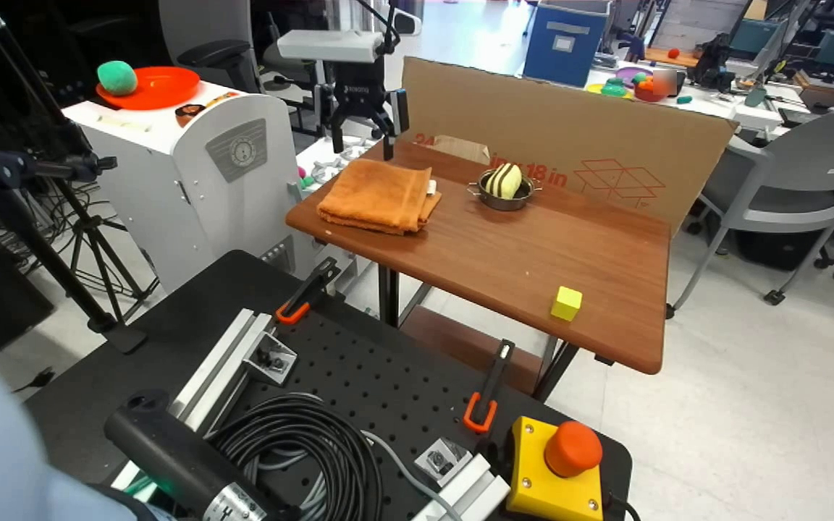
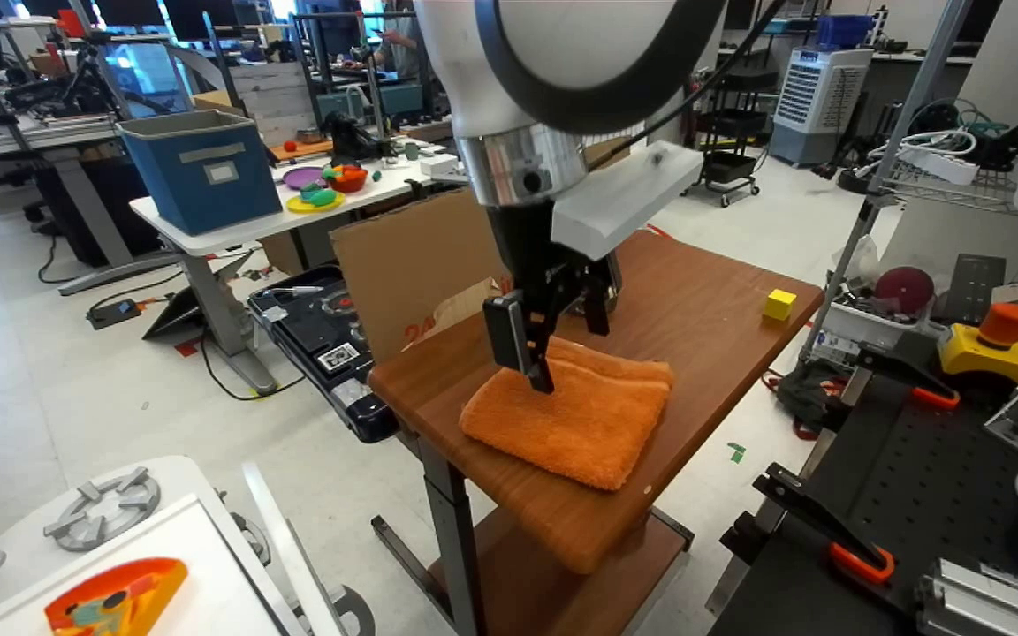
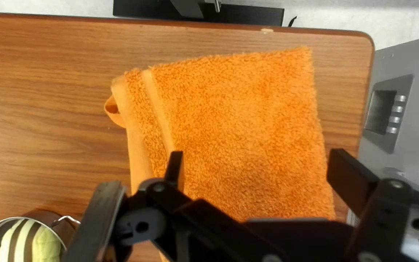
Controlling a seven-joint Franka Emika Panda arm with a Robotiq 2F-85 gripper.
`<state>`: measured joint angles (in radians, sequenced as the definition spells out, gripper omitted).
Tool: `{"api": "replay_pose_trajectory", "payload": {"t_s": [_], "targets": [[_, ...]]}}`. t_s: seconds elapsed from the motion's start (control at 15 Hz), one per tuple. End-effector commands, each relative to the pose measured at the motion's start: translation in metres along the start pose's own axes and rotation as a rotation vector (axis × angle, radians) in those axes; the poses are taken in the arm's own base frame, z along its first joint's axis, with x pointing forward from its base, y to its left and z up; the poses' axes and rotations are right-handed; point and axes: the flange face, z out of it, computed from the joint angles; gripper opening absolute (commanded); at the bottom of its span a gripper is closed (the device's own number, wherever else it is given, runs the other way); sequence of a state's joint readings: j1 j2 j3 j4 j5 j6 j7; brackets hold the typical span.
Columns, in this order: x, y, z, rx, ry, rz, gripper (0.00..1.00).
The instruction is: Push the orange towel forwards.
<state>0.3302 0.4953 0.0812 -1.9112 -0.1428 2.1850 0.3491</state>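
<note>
Gripper (image 1: 363, 145): hanging with jaws wide apart near orange towel (image 1: 377, 192). Orange towel: lying folded at one end of brown table (image 1: 533, 250). Cardboard (image 1: 569, 130): standing along table edge, reading "24" and "18 in" in red.

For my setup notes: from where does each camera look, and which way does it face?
An exterior view: above the black perforated bench, facing the brown wooden table; the black claw shows.
An exterior view: beyond the table end nearest the folded orange towel, looking down along the table; the white arm and claw show.
Wrist view: above the towel, facing down; claw fingers show.
Both exterior views share the small yellow cube.
</note>
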Motion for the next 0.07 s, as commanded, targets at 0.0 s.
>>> {"api": "replay_pose_trajectory", "payload": {"t_s": [0.0], "targets": [[-0.0023, 0.0005, -0.0017, 0.000, -0.002, 0.002, 1.00]]}}
